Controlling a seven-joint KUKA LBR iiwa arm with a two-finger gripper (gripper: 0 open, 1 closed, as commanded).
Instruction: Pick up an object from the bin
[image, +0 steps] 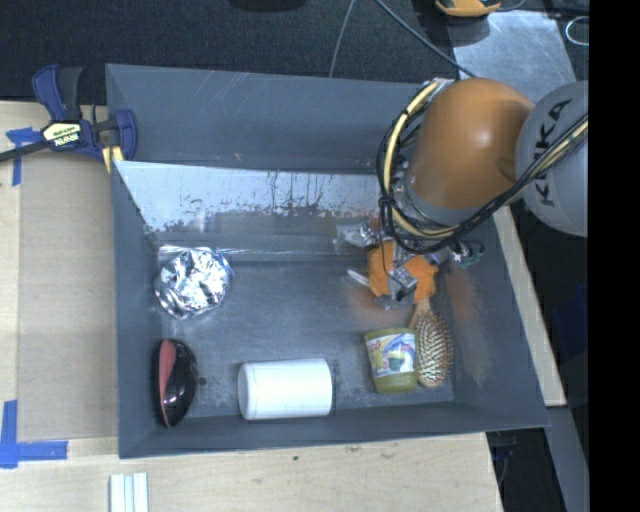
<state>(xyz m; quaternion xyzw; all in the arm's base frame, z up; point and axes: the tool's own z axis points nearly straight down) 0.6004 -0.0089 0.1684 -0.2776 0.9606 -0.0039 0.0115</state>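
My gripper (397, 281) hangs low at the right of the bin, under the arm's wrist. It is right over an orange thing (381, 266) that lies partly hidden beneath it. Just below lies a hairbrush (433, 351) with a tan bristle head; its orange handle runs up toward the gripper. A small green can with a picture label (391, 361) sits beside the brush on its left.
A white cylinder (286, 388) lies along the front wall. A black and red computer mouse (172, 381) lies in the front left corner. A crumpled foil ball (192, 281) sits at the left. The arm's wrist covers the bin's back right part.
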